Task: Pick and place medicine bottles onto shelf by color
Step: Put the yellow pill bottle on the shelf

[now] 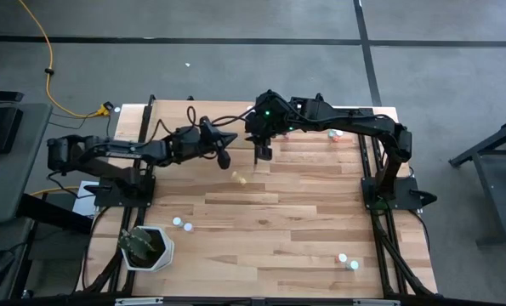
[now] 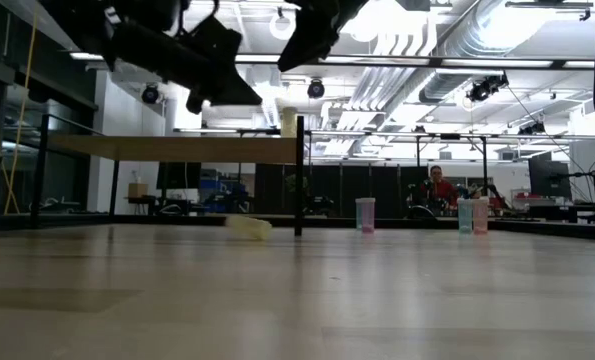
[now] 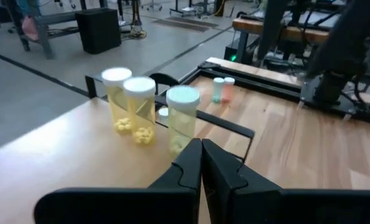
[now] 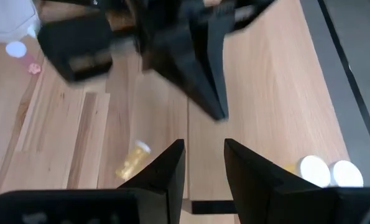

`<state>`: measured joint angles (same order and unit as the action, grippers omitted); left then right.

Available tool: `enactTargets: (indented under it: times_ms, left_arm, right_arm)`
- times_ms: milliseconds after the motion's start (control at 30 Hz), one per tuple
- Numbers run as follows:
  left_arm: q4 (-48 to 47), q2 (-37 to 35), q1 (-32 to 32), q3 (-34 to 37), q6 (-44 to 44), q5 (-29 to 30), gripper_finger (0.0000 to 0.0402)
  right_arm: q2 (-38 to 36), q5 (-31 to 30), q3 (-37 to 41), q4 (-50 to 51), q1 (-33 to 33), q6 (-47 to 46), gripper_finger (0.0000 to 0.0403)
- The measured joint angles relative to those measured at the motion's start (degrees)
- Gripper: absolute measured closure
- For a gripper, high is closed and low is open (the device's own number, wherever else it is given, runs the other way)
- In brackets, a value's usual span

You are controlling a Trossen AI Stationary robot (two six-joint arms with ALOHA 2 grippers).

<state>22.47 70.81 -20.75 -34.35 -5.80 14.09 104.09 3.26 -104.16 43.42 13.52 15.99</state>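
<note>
The shelf (image 2: 177, 148) is a plain light-wood board on black posts at the table's far left. Three yellowish bottles with white caps (image 3: 141, 109) stand on it in the left wrist view. My left gripper (image 3: 201, 155) is shut and empty, just above the board and near these bottles. My right gripper (image 4: 203, 155) is open and empty, hovering above the shelf's right edge. A yellowish bottle (image 4: 133, 160) lies on its side on the table below it; it also shows in the high view (image 1: 240, 178) and the low view (image 2: 249, 227).
Two white-capped bottles (image 1: 183, 224) stand near a white pot with a plant (image 1: 146, 248) at the near left. Two more bottles (image 1: 347, 261) stand near right, and others (image 1: 333, 133) far right. A person (image 2: 437, 186) sits in the room behind.
</note>
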Motion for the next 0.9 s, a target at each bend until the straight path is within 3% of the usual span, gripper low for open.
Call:
enactTargets:
  times_ms: [300,533,700,900]
  left_arm:
    - [-10.5,-12.4,4.6,0.0,1.3,0.2,0.0401]
    - [-11.6,-13.6,12.4,0.0,10.3,0.0,0.0401]
    - [-11.6,-12.5,14.9,0.0,12.5,0.1,0.0401]
    - [-9.6,-12.0,14.9,0.0,12.2,0.2,0.0390]
  right_arm:
    - [0.0,1.4,0.0,7.0,0.0,2.4,0.0300]
    - [-1.3,6.6,2.0,14.2,0.0,2.5,0.0300]
    - [-12.1,4.4,20.1,4.9,0.0,-0.4,0.0300]
    - [-33.3,-0.3,47.5,-14.4,-0.4,-8.0,0.0300]
